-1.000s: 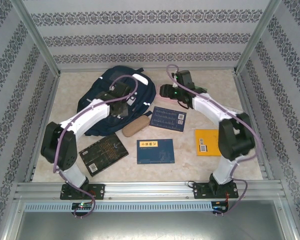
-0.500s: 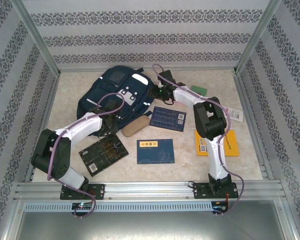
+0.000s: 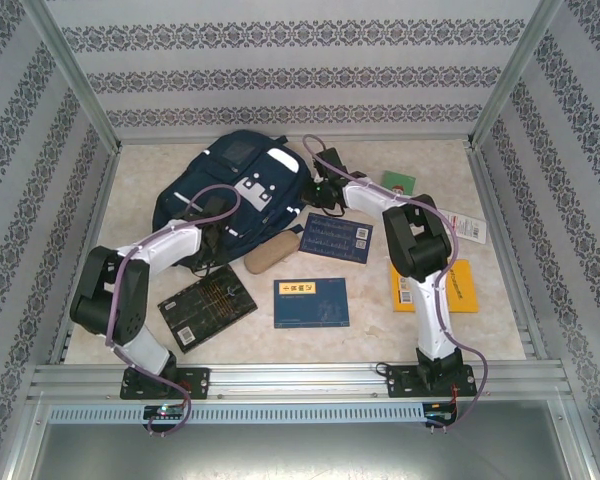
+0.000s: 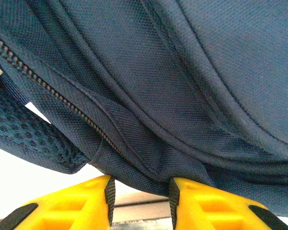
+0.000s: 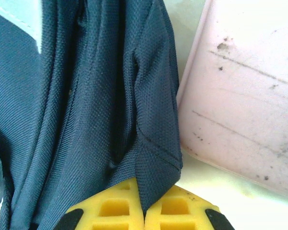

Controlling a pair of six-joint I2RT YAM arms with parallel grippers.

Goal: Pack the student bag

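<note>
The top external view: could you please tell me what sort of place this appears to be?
Probably a staged robot test booth, not a real classroom: patterned wallpaper panels held in a bare metal frame wall in a small table, where a backpack and books are laid out.

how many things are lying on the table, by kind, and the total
backpack: 1, the navy student bag
books: 4, black book, blue book, dark blue book, orange book
pencil case: 1, tan pencil case
small flat items, too small to identify: 3, green item, white item, pink item
total: 9
</note>
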